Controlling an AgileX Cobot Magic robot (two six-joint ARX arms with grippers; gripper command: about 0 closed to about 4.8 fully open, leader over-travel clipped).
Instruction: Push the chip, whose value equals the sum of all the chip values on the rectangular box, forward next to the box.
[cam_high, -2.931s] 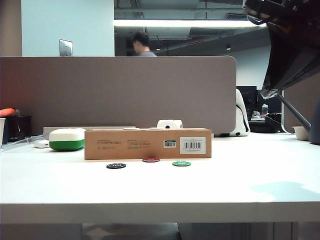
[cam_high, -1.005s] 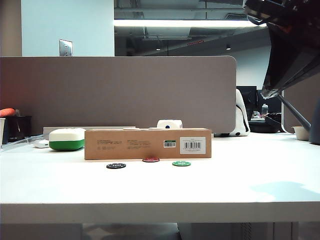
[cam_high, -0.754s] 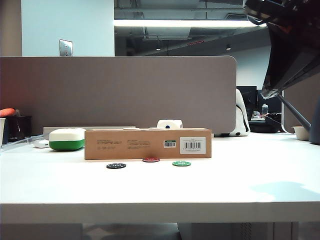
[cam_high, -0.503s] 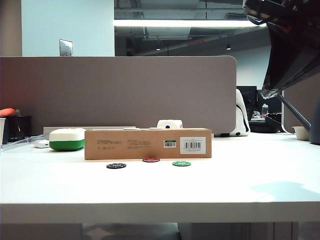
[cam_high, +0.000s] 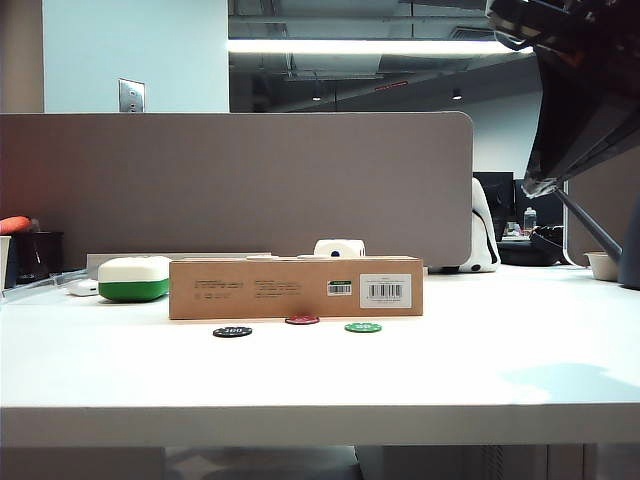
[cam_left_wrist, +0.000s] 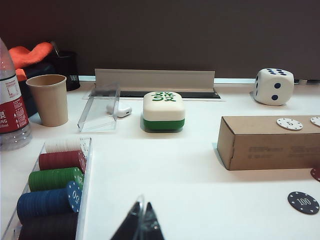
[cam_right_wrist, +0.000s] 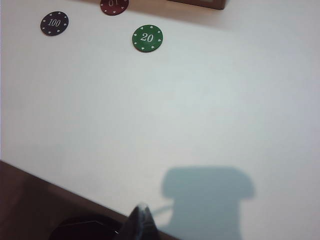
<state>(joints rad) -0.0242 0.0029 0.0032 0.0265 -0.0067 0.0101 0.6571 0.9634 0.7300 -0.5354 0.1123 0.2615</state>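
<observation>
Right gripper (cam_right_wrist: 142, 220): tips pressed together, hanging above the near table (cam_high: 320, 380) edge, well short of the chips.
Left gripper (cam_left_wrist: 140, 225): tips together, over the table beside the chip tray (cam_left_wrist: 50, 195).
Black chip (cam_high: 232, 331): nearest, at 8 o'clock from the chip.
Green chip (cam_high: 363, 327): marked 20, at 4 o'clock from the chip.
The chip (cam_high: 302, 319): dark red, just beside the front face of the box.
The box (cam_high: 296, 288): two pale chips on top, seen from the left wrist.
Change: nothing on the table has moved; the person seen far behind the partition has gone.
</observation>
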